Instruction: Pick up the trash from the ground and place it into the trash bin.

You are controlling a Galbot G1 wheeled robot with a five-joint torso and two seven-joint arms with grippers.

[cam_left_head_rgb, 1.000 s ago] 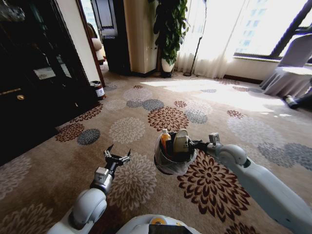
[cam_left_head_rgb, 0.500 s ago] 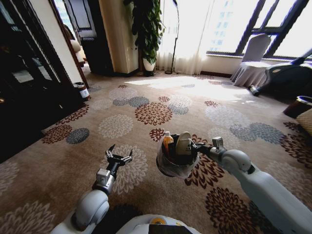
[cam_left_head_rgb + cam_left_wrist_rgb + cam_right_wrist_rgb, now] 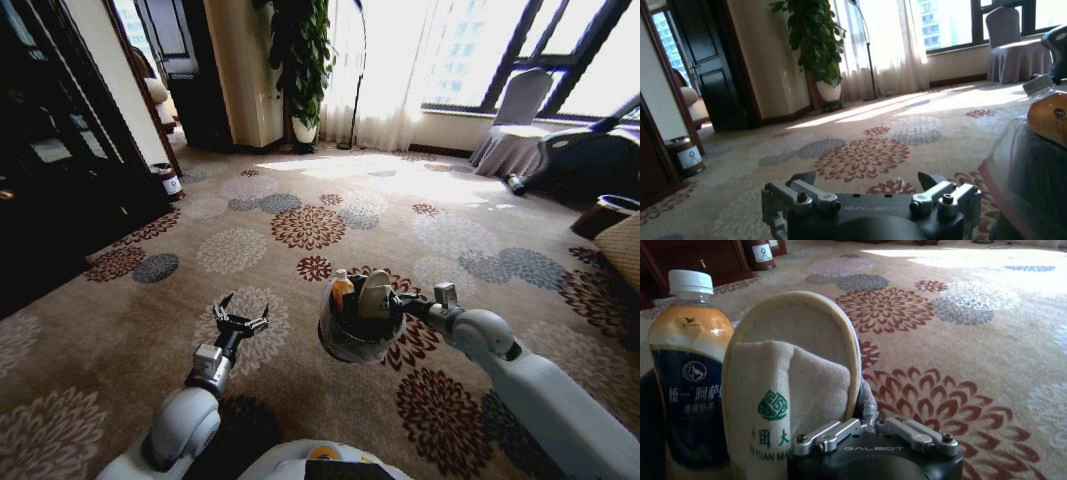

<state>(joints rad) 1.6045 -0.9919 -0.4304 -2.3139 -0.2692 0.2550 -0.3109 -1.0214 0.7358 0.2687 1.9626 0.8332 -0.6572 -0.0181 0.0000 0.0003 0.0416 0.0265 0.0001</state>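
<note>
The right gripper (image 3: 402, 297) is clamped on the rim of the trash bin (image 3: 352, 338) and holds it up off the carpet (image 3: 120, 340), out in front of the robot. In the right wrist view the fingers (image 3: 833, 434) are pinched together against the rim, just beside a beige slipper (image 3: 797, 385) standing upright inside. Next to the slipper stands a bottle (image 3: 692, 370) with a white cap and a dark label — both poke above the rim of the bin (a clear liner hangs around its outside). The left gripper (image 3: 240, 322) hovers over a pale carpet flower, well to the left of the bin, its fingers spread and holding nothing. Far off by the dark cabinet (image 3: 50, 170) stands a small white-and-red can (image 3: 171, 184) — beyond it, a potted plant (image 3: 300, 60) near the curtain
</note>
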